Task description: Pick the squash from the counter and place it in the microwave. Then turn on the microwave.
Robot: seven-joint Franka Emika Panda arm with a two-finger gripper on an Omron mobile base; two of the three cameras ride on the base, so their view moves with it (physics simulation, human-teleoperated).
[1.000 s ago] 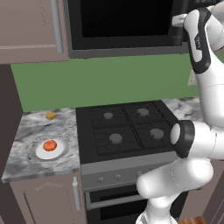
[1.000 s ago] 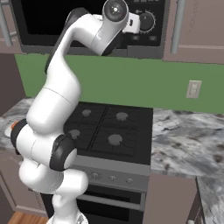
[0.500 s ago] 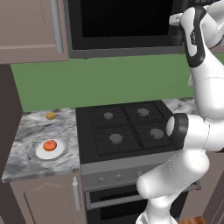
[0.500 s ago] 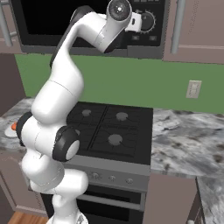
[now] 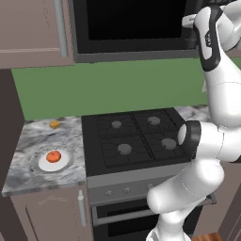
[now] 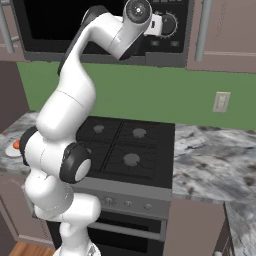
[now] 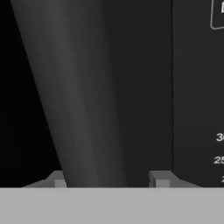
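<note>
Since a second ago the arm's lower links have swung a little, the elbow joint sitting farther left in the left base view, while the hand stays up at the microwave; the squash has not moved.

Left base view: the squash (image 5: 53, 156) lies on a white plate (image 5: 43, 164) on the counter (image 5: 26, 141), left of the black stove (image 5: 136, 139). A small yellow-orange cube (image 5: 54, 124) sits farther back on the same slab, apart from the plate. The microwave (image 5: 127, 28) hangs above the stove, its door closed, and the arm reaches up to its right end.

Right base view: the hand is raised against the microwave (image 6: 60, 25) front, just left of the round dial (image 6: 169, 23) on the control panel. The squash (image 6: 16, 145) peeks out at the far left edge, behind the arm's base.

Hand view: the gripper (image 7: 109, 180) is pressed close to the microwave's vertical handle (image 7: 78, 96), which stands between the two fingertips (image 7: 161, 179). The jaws sit apart on either side of it; whether they touch the handle I cannot tell. White numerals of the control panel (image 7: 199, 87) show at the right.
</note>
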